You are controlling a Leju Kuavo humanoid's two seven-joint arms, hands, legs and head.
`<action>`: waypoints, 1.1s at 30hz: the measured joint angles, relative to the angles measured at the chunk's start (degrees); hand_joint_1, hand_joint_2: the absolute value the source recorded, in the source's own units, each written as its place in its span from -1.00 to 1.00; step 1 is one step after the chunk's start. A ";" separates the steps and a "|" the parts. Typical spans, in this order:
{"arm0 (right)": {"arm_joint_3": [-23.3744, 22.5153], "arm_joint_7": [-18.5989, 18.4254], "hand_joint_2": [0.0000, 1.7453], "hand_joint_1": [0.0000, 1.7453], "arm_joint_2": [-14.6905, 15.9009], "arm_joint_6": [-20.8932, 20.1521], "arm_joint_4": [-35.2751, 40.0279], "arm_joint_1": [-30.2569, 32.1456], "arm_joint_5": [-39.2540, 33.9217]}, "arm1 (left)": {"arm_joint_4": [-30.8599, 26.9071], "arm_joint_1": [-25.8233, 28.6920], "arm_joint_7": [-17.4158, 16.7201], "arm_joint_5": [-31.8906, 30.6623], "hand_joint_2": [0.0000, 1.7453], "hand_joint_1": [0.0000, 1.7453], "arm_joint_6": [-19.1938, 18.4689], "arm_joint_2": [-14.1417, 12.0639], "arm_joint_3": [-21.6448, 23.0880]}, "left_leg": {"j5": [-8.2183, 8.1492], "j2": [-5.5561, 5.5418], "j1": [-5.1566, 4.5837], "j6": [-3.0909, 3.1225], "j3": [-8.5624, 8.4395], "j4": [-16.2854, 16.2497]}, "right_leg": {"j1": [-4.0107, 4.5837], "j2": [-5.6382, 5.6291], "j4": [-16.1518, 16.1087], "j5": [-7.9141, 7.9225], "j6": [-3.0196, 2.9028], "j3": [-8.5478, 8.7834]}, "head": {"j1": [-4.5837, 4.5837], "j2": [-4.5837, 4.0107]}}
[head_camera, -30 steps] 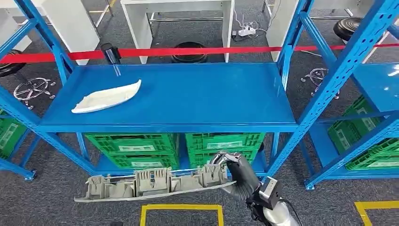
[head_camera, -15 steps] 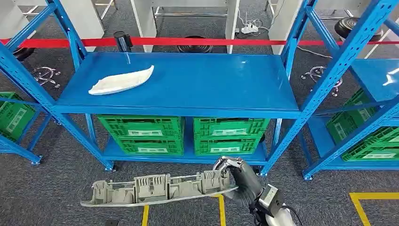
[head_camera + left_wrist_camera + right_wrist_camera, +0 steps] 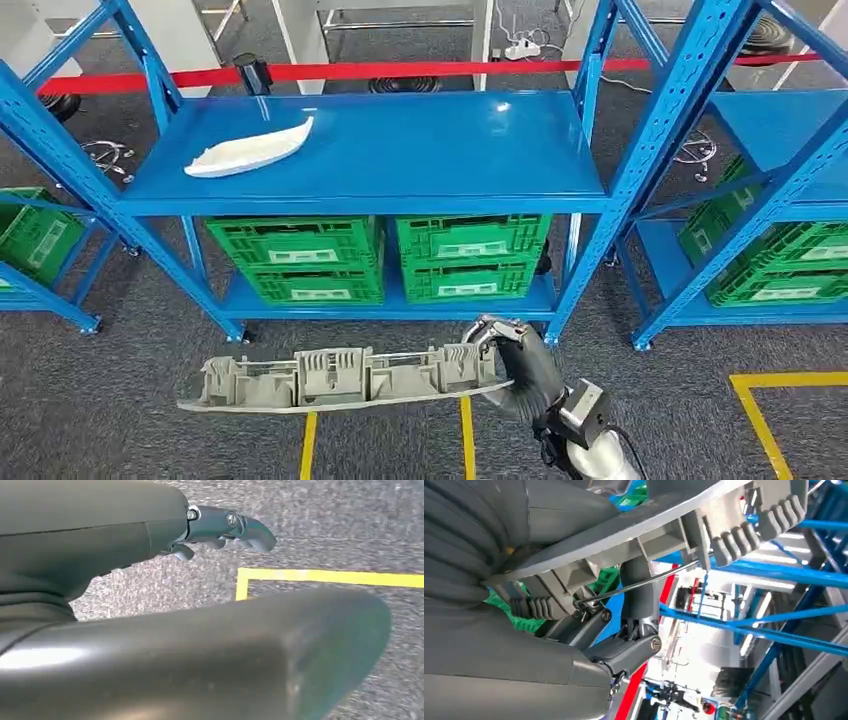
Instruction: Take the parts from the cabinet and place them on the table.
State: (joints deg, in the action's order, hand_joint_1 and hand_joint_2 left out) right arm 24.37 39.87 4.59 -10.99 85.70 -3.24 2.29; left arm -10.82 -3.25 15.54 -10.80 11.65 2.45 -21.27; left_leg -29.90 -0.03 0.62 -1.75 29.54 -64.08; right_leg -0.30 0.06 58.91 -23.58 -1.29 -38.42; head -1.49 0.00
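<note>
The right hand (image 3: 515, 365) grips one end of a long grey ribbed plastic part (image 3: 340, 380), holding it level above the grey carpet in front of the blue metal shelving rack (image 3: 400, 150). A white curved plastic part (image 3: 250, 152) lies on the rack's upper shelf. The left hand (image 3: 220, 527) hangs over the carpet, apparently holding nothing, though whether its fingers are spread or curled I cannot tell.

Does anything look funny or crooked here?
A little. The right hand holds the long grey part by one end, so most of it sticks out sideways over the floor. The white part lies slanted on the blue shelf. Nothing looks spilled or broken.
</note>
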 joint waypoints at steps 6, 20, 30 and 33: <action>-1.84 0.17 1.00 1.00 -0.11 -0.42 2.71 1.93 -2.12 | -0.09 -0.18 -0.11 -0.33 -1.00 -1.00 -0.04 0.22 -0.41 | -0.76 0.51 -0.46 2.61 -2.77 8.23 | -0.42 -0.03 -0.94 2.45 2.18 -0.58 | -0.04 0.00; -6.05 -0.66 1.00 1.00 -0.63 0.61 5.07 3.39 0.27 | -0.22 -0.87 1.55 -0.63 -1.00 -1.00 -0.57 0.70 -0.55 | 8.05 0.59 -0.56 0.92 7.64 6.02 | 0.35 -0.03 -1.61 -8.48 0.64 11.27 | 1.20 0.00; -5.94 0.00 1.00 1.00 -1.09 -1.47 -0.09 0.55 1.64 | -0.20 -0.79 3.63 1.07 -1.00 -1.00 -0.70 0.28 -2.73 | 1.37 0.26 -0.05 -0.62 3.91 -4.22 | -0.13 0.44 -1.16 -1.23 0.29 1.79 | 0.09 0.00; -5.75 0.00 1.00 1.00 -1.27 -2.03 -1.34 -1.38 1.64 | -0.35 -1.10 3.54 1.05 -1.00 -1.00 -0.37 0.24 -2.93 | -3.14 0.16 -0.46 0.98 -4.03 7.92 | 0.21 0.54 -0.73 0.20 1.24 1.16 | 0.07 0.00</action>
State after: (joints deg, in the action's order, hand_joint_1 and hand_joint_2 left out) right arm 18.62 39.87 3.32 -13.03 84.37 -4.62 3.93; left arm -11.17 -4.36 19.08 -9.75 11.28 2.69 -24.20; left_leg -33.04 0.13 0.16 -0.77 25.51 -56.17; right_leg -0.10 0.60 58.17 -23.38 -0.05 -37.26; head -1.42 0.00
